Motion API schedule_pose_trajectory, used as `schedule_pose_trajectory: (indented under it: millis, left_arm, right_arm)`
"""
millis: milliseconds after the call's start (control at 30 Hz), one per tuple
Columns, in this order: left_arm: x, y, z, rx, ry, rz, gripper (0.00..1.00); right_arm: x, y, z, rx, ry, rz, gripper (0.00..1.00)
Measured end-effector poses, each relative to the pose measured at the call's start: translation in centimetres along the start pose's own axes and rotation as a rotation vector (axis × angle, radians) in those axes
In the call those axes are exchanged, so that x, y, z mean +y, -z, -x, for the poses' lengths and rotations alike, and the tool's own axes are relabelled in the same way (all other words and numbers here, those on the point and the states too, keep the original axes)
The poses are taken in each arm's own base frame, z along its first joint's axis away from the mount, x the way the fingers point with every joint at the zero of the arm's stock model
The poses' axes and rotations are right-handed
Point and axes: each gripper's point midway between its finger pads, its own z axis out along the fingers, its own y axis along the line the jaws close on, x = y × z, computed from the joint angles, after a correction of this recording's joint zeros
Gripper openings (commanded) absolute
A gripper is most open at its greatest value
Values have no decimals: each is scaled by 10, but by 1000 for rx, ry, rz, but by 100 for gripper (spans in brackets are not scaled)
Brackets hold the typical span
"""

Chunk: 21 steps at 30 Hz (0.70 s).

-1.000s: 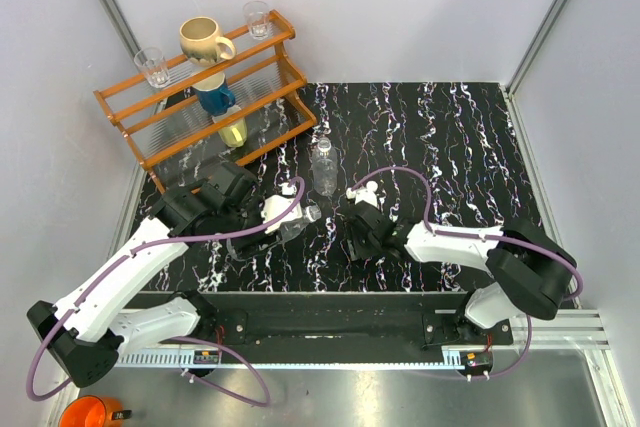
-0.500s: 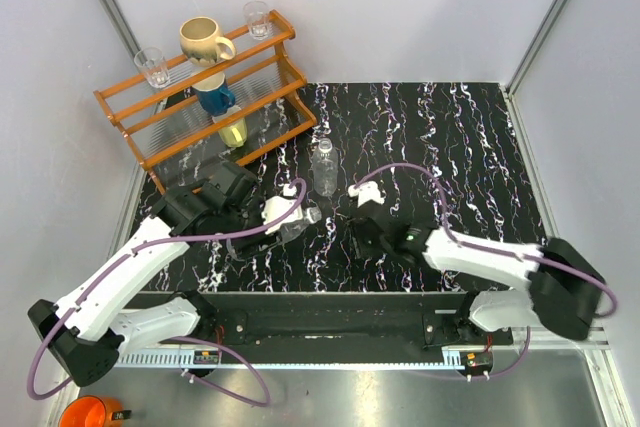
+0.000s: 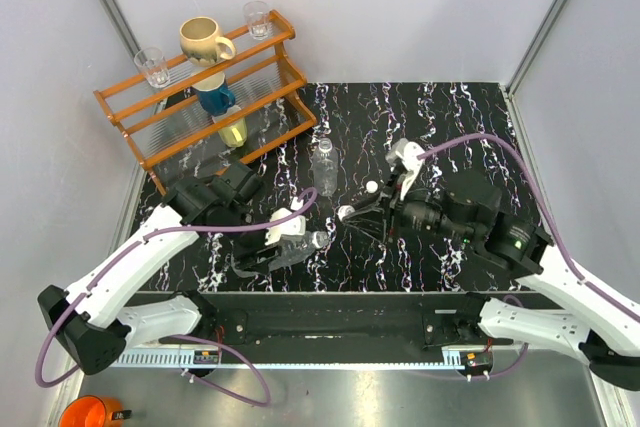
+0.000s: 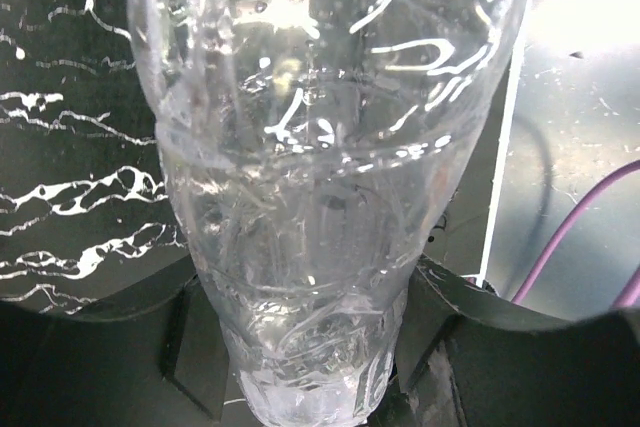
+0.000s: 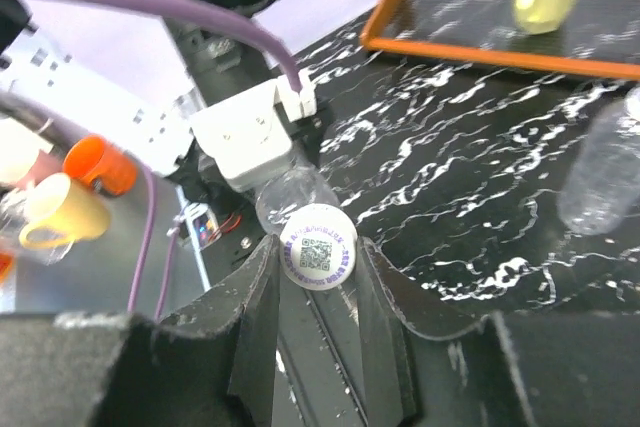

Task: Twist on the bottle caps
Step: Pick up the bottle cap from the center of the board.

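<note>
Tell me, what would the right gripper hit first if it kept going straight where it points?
Probably the neck end of the bottle held by the left gripper, lying just beyond the cap pinched in the right gripper. Depth is hard to judge.

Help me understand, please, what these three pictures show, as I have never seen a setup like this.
This is a robot with two arms bolted at the near edge of a black marbled table. One picture looks down from above. The other two come from a small camera on each wrist.

The left gripper is closed on a clear bottle, which fills the left wrist view. The right gripper pinches a small white cap and holds it near that bottle's neck.

A second bottle stands upright farther back. At the back left, an orange rack holds mugs and glasses.
</note>
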Motion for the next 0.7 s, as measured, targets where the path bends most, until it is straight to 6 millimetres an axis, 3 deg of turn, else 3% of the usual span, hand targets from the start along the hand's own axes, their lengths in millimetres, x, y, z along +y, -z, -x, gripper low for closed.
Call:
schedule_pose_trajectory:
  millis: [133,267,700]
  left_arm:
    - [-8,8,12,-43,-42,-35,11]
    - [-14,13,19,-74,-71,-56,11]
    - [-18,13,18,-69,-62,-71,11]
  right_arm:
    - [16,-15,-16,117,9,114,18]
    - [14,-26,-48,254,-20,148,18]
    - [26,-20,-53,287,-44,231,18]
